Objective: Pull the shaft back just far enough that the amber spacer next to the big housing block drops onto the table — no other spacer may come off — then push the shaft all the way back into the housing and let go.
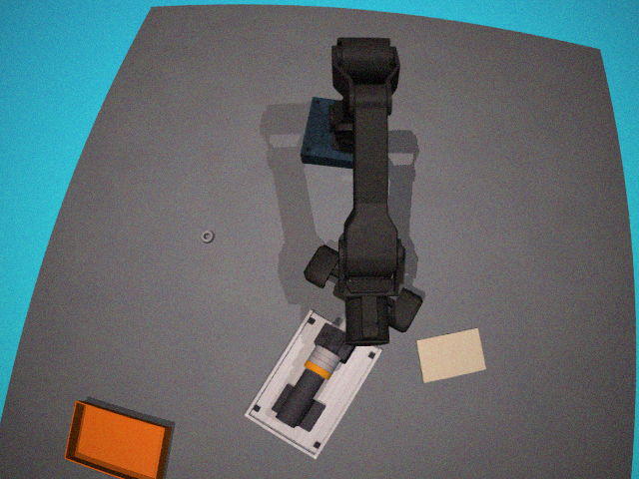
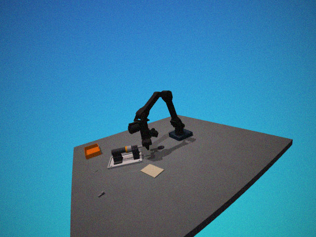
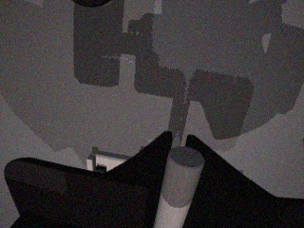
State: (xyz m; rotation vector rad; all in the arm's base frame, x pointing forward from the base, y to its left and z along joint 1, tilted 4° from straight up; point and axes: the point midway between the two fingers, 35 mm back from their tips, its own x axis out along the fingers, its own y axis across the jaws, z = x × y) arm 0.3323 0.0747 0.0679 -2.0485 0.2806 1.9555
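The amber spacer (image 1: 318,368) (image 2: 126,149) is on the shaft line, against the big dark cylindrical housing (image 1: 303,394) (image 2: 117,150). Grey spacers (image 1: 324,355) (image 2: 131,148) sit between it and the smaller dark block (image 1: 327,335) (image 2: 136,153). All stand on the white base plate (image 1: 342,394) (image 2: 129,161) (image 3: 113,162). The light grey shaft (image 3: 180,190) (image 2: 140,146) sticks out beyond the smaller block. My gripper (image 2: 147,147) (image 3: 178,140) is shut on its outer end. The arm hides the fingers in the top view.
An orange tray (image 1: 71,431) (image 2: 93,155) stands beyond the housing end. A beige pad (image 1: 451,355) (image 2: 152,171) lies beside the plate. A small grey ring (image 1: 212,237) lies on the table. A small grey piece (image 2: 101,194) shows in the exterior view. The arm's blue base (image 1: 319,142) (image 2: 187,134) is behind.
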